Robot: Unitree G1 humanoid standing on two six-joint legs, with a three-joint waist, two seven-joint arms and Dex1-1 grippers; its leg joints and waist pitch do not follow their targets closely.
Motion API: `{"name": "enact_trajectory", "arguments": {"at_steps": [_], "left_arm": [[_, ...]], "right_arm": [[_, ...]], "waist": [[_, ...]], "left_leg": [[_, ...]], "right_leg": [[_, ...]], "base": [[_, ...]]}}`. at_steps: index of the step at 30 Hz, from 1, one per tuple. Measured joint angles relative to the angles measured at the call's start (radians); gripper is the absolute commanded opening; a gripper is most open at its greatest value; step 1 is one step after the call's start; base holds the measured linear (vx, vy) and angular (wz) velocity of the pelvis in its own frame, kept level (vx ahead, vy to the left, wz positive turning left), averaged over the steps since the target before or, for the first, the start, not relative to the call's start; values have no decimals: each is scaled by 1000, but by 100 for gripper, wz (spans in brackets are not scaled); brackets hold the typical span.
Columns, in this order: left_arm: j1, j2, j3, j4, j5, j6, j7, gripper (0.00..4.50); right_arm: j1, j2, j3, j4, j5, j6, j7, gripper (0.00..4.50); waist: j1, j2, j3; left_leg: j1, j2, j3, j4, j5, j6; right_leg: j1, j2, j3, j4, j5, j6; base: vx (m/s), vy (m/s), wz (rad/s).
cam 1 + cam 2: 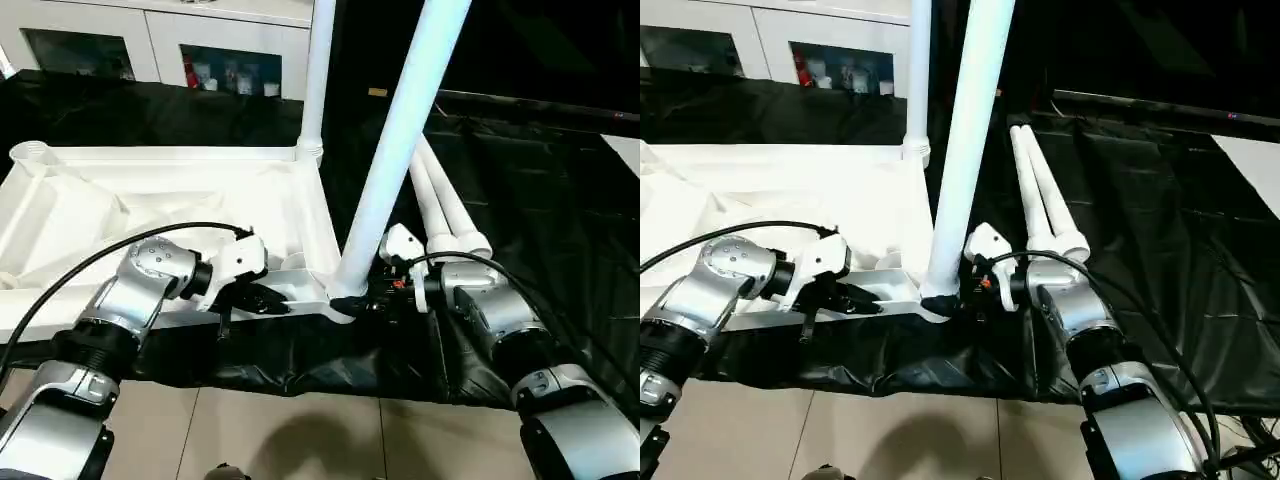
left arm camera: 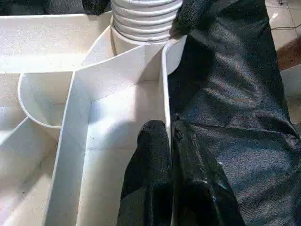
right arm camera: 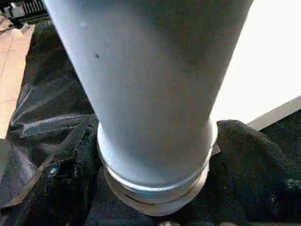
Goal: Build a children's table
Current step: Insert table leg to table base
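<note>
**Second leg standing in the near corner socket, both my claws at its foot**

The white plastic rectangular table top (image 1: pixel 150 200) lies underside up on the black-covered work table (image 1: pixel 540 170), ribs and rim walls facing me. I take its near right corner socket (image 1: pixel 335 300) as my landmark.

In that socket stands a long white tubular leg (image 1: pixel 400 130), its long axis rising steeply from the socket and leaning a little away to the right, so it does not look square to the top yet. My right claw (image 3: pixel 155 188) reaches in from the right of the socket with its black fingers (image 3: pixel 249 155) set wide apart on either side of the leg's flared, ringed end, flanking it closely; I judge this a loose cradle around the tube. My left claw (image 2: pixel 164 160) comes from the left of the socket, pinched together on the thin rim wall of the top, steadying it.

Beyond the socket, at the far right corner, another white leg (image 1: pixel 318 70) stands upright, already seated. Two more white legs (image 1: pixel 450 215) lie side by side on the black cover just right of the socket, flared ends toward me.

The right arm is the nearer to the leaning leg, so the coming move is its work, I judge: bring the axis upright over the socket and press or twist it home.
</note>
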Motion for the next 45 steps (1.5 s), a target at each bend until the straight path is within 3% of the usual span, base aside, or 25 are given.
{"name": "enact_trajectory", "arguments": {"at_steps": [3,11,14,19,23,31,39,41,43,45], "left_arm": [[0,-1,1,0,1,0,0,0],[4,-31,19,0,4,31,47,0],[0,-97,30,3,22,78,150,0],[-8,-191,37,6,64,156,327,0],[-17,-289,36,7,86,207,457,0],[-15,-297,21,0,102,179,488,0],[38,-231,20,-61,106,82,456,0],[43,-212,29,-66,93,76,427,55],[61,-186,60,-89,43,67,374,55],[72,-156,78,-123,-3,65,319,84]], "right_arm": [[1,2,0,-1,0,1,-5,389],[12,46,-31,-6,8,22,-87,329],[17,108,-91,4,11,40,-274,294],[8,179,-173,45,15,38,-546,277],[-18,288,-185,84,34,28,-677,275],[-19,309,-225,99,58,17,-739,274],[-4,309,-221,83,66,-10,-682,274],[-5,297,-216,83,73,-10,-654,274],[-6,282,-213,82,83,-7,-607,274],[-6,241,-213,70,91,10,-553,274]], "waist": [[0,0,0],[-1,0,0],[1,0,0],[-4,3,-1],[-4,5,-1],[1,5,-1],[-4,8,1],[-4,9,1],[-5,8,2],[-5,6,3]], "left_leg": [[0,0,0,0,0,0],[2,0,0,1,0,0],[3,0,0,1,0,0],[14,-1,3,0,0,0],[15,-2,2,-3,0,0],[11,-3,2,-3,0,0],[10,-3,2,-12,1,-2],[8,-3,2,-13,2,-3],[7,-2,2,-13,2,-4],[5,-2,2,-11,3,-3]], "right_leg": [[0,0,0,0,0,0],[1,0,0,1,0,0],[3,-1,0,1,0,0],[12,-1,4,1,1,0],[12,-1,3,0,0,1],[12,-2,4,-1,0,2],[5,-1,3,-1,0,2],[4,0,3,-1,0,2],[2,0,3,-1,0,1],[2,0,3,-2,0,1]], "base": [[0,0,0],[0,0,0],[0,0,0],[0,0,0],[0,0,0],[0,0,0],[0,0,0],[0,0,0],[0,0,0],[0,0,0]]}}
